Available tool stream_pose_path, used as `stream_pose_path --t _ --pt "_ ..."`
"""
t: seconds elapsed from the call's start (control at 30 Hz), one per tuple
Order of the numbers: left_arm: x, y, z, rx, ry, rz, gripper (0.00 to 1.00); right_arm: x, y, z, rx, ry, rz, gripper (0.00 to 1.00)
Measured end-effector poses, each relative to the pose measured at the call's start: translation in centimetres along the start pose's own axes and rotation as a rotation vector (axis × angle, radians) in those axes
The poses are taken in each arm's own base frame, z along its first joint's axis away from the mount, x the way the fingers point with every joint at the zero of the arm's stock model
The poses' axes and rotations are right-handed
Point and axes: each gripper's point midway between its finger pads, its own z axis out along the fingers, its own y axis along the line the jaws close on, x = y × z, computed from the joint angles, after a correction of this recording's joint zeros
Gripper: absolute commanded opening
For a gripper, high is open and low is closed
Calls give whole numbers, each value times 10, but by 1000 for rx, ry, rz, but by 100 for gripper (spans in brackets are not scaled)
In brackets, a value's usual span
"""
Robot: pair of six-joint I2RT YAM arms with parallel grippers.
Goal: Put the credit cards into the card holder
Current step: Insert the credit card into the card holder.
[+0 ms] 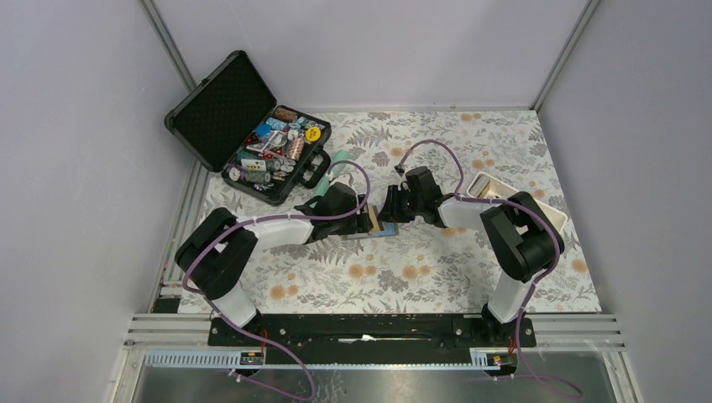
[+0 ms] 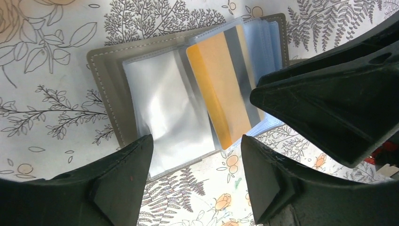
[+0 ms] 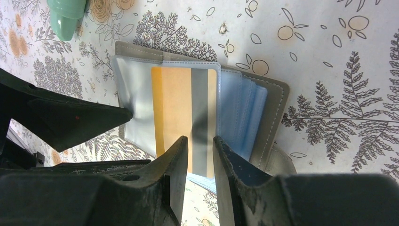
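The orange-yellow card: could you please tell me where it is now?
The orange-yellow card lies on the open card holder at mid-table, among its clear sleeves, between the left gripper and the right gripper.

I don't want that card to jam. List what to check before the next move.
1. Card holder lying open and flat on the table: ok.
2. Orange-yellow card lined up with the clear sleeves: ok.
3. Card fully seated inside a sleeve: cannot tell.
4. Right gripper hold on the card: its jaws stand nearly closed over the card's near edge; a firm grip cannot be confirmed.
5. Left gripper open above the holder's edge: ok. Whether it pins the holder: cannot tell.
6. Mint-green tube clear of the holder: ok.
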Motion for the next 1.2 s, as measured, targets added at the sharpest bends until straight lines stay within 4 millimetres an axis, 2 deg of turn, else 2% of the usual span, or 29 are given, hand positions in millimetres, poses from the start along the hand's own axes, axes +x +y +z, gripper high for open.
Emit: stream_pose_path --t 0.17,0.37,0.5,0.93,1.1,1.2 --pt "1 7 -2 -24 -18 -1 66 -1 1 0 -3 0 0 43" --pt "3 12 -2 -22 -30 4 51 0 7 -1 -24 9 -5 44" --pt "3 16 -1 -27 -31 5 46 4 11 -2 -43 29 -4 44" --pt "1 17 2 -11 -47 2 43 11 39 -6 -171 84 18 43" --pt "1 18 2 -10 -45 0 42 6 36 -12 -126 63 19 50" --pt "1 18 2 -8 -47 1 43 -4 30 -22 -61 14 -1 54"
